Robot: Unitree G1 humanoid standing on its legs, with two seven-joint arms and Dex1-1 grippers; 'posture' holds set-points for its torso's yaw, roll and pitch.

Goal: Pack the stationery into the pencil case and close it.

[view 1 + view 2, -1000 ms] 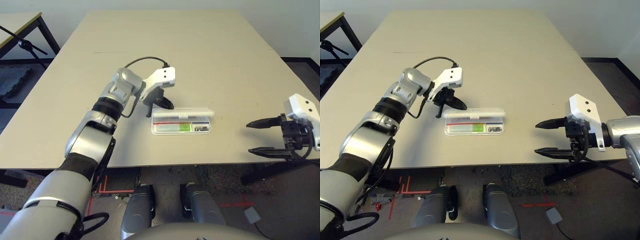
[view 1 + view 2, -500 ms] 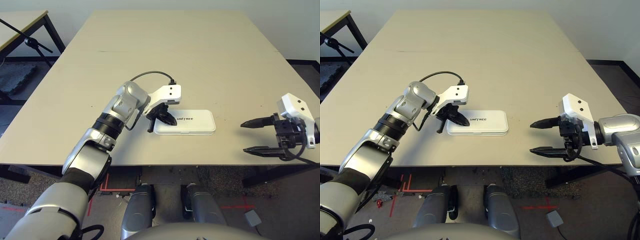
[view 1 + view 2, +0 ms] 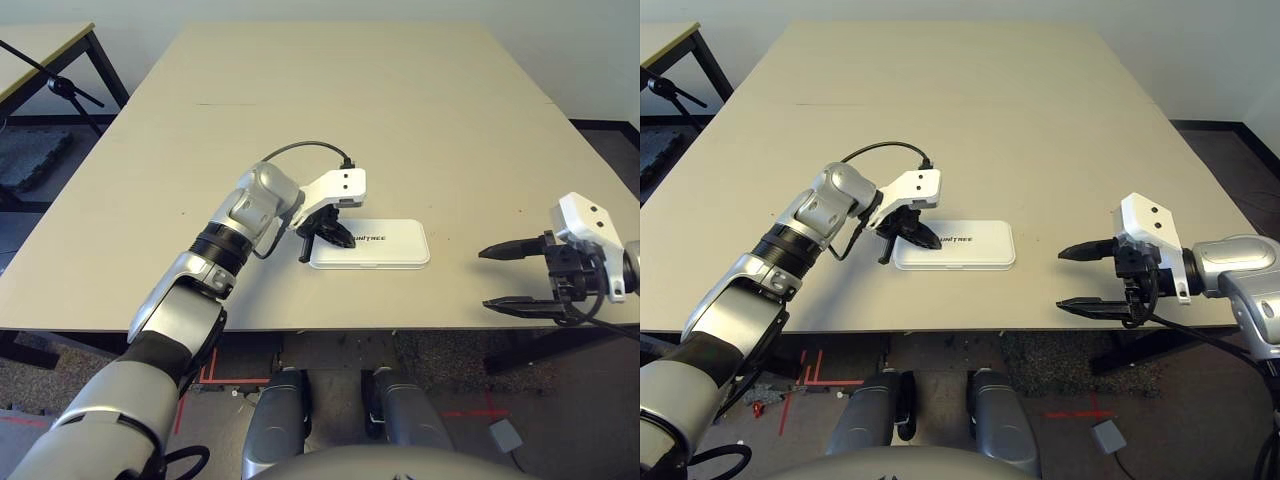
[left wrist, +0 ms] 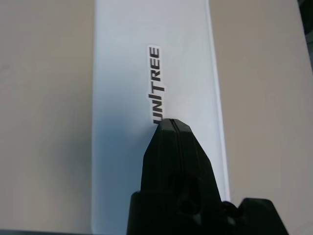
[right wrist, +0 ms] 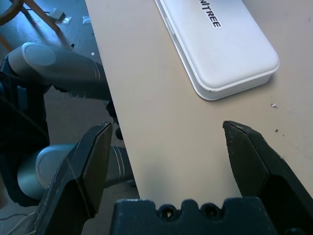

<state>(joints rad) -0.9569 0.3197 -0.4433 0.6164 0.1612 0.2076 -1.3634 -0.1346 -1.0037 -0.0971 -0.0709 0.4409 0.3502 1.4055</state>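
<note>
Lying flat on the bench [image 3: 420, 120], the case [image 3: 385, 250] has its lid down, "UNITREE" lettering facing up, near the bench's front edge.

Left pincer [image 3: 336, 236]: clenched, both black fingers [image 4: 172, 147] pressed together with no gap. The tip sits on the case lid at its left end, right at the start of the lettering, angled down onto it from the left. In the left wrist view the closed tip meets the "U" end of the print, with the white lid running away from it and bench surface on both sides. Looks like contact with the lid; nothing is gripped between the fingers.

Right pincer [image 3: 1076, 278]: released, fingers [image 5: 249, 156] spread wide, nothing between them. It hangs off the bench's front right corner, well apart from the case, pointing back toward it. In the right wrist view the case's right end, rounded corners and all, lies beyond the open fingers, with bare bench between.

Case edges look flush all round, the seam line visible along the front side. Contents can't be seen with the lid shut.
</note>
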